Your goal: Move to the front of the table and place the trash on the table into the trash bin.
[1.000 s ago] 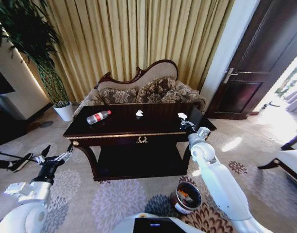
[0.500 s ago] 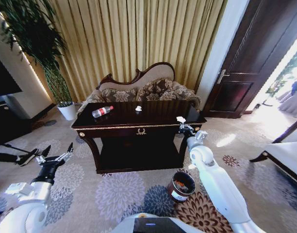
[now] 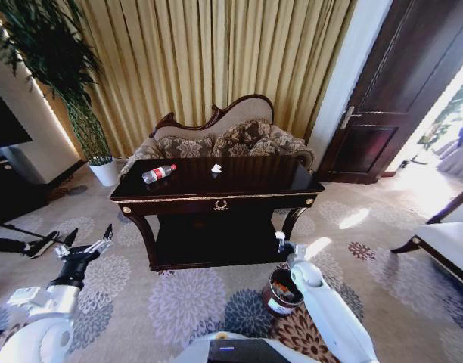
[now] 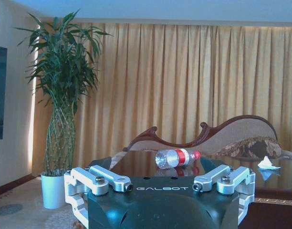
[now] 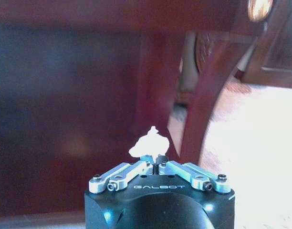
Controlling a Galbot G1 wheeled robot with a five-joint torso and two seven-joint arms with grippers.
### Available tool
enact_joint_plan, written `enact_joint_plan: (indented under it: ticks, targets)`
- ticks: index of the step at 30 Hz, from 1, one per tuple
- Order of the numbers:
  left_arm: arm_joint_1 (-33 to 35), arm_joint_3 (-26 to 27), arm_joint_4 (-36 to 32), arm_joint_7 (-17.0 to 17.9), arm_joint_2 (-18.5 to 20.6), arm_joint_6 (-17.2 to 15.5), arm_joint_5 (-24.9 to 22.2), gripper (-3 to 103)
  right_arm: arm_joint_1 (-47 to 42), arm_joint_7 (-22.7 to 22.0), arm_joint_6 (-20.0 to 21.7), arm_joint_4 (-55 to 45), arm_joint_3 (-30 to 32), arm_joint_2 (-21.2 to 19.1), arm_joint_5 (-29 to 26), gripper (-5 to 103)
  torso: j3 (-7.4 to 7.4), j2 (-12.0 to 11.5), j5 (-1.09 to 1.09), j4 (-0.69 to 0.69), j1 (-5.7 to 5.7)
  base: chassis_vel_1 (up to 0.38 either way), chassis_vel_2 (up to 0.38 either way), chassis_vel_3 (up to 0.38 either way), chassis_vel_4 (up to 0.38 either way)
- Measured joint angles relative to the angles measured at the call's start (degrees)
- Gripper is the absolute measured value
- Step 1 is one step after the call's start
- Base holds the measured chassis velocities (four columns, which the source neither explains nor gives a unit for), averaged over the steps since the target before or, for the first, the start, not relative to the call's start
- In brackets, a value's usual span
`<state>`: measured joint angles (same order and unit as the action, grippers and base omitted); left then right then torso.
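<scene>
The dark glossy table (image 3: 254, 175) stands straight ahead. On its top lie a clear bottle (image 3: 157, 173) with a red label and a small white scrap (image 3: 215, 169). My right gripper (image 3: 280, 242) hangs low by the table's right front leg, just above the dark-brown trash bin (image 3: 281, 291), and is shut on another white scrap (image 5: 150, 144). The right wrist view has the right gripper (image 5: 155, 160) pinching that scrap before the table leg (image 5: 208, 95). My left gripper (image 3: 86, 240) is open and held off to the left over the carpet. Beyond the left gripper (image 4: 160, 187), the bottle (image 4: 177, 157) and scrap (image 4: 268, 163) lie on the table.
A cushioned bench (image 3: 224, 140) stands behind the table against gold curtains. A tall plant in a white pot (image 3: 103, 172) is at the back left, a dark door (image 3: 383, 113) at the right. Patterned carpet (image 3: 178, 302) lies open in front of the table.
My right gripper has come down from the table's right corner to just above the trash bin, still holding the white scrap. The left arm has stayed put.
</scene>
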<state>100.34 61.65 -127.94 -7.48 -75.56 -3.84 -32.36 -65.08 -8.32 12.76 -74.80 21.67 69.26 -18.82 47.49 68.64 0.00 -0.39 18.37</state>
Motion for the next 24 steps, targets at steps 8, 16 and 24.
enact_joint_plan:
  ticks: [8, 16, 24]
  targets:
    - [-0.2, 0.4, 1.5, -0.4, 0.1, 1.0, 0.4, 100, 2.8, -1.2, -0.5, 12.6, 0.0, 0.9, 3.6, 1, 0.00, 0.0, 0.01, 0.02, 0.00, 0.000, 0.000, 0.000, 0.000]
    - [-0.3, 0.2, 2.6, -0.6, -0.1, 1.7, 0.4, 100, 2.6, -1.5, -0.1, 18.9, 0.9, 0.0, 7.5, 1, 0.00, 0.0, 0.00, 0.01, 0.00, 0.000, 0.000, 0.000, 0.000]
    - [-0.4, 0.2, 2.6, -0.6, 0.0, 1.7, 0.4, 100, 1.1, -2.6, 0.6, 18.2, 1.4, -0.5, 10.2, 20, 0.00, 0.0, 0.00, 0.01, 0.00, 0.000, 0.000, 0.000, 0.000]
